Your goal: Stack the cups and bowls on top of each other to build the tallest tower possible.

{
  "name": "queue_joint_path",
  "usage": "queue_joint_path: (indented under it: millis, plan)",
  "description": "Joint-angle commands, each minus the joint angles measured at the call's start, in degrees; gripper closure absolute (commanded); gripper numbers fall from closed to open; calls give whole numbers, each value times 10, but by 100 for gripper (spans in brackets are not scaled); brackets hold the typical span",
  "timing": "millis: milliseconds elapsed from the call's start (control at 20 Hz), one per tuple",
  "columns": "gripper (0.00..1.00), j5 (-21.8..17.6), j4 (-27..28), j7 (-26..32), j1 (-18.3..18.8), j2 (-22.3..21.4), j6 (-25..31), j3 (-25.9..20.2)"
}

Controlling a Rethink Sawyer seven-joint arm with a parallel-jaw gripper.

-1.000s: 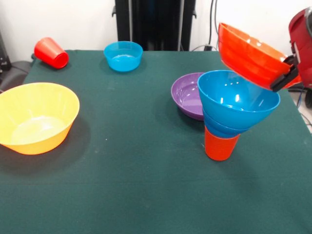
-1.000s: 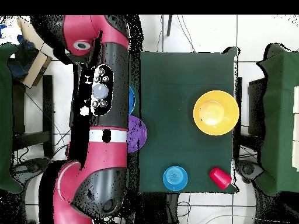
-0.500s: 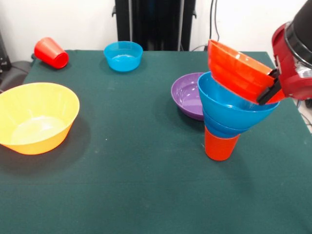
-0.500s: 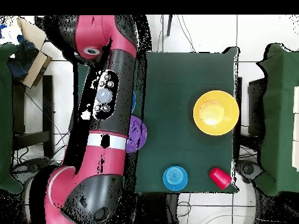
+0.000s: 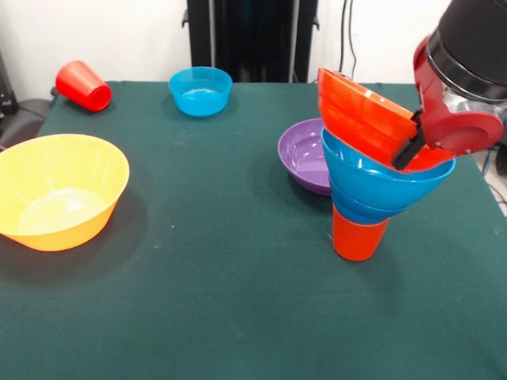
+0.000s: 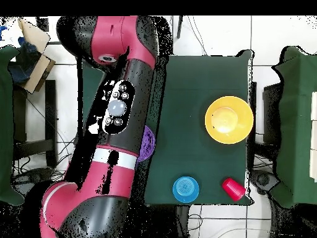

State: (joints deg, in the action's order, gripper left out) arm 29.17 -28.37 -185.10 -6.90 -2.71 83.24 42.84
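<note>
Green table (image 5: 198, 301), gripper (image 5: 412, 146) clamped on tilted orange-red bowl (image 5: 360, 115) over blue bowls (image 5: 380, 178), no writing legible

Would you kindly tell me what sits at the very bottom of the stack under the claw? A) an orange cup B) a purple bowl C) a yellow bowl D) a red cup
A: the orange cup stands on the table, carrying the blue bowls.

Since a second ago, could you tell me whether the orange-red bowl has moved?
Yes. In the front view the orange-red bowl has come down and leftward toward the purple bowl, now held tilted just over the blue bowl.
</note>
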Motion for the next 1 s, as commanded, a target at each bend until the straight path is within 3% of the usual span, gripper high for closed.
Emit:
queue_joint_path:
  millis: [50,700,1000]
  plan:
    - [100,-40,-96,99,-5,-34,-38,-81]
    - [100,-18,-118,104,1,-53,-81,-149]
    - [100,-23,-128,114,6,-63,-68,-173]
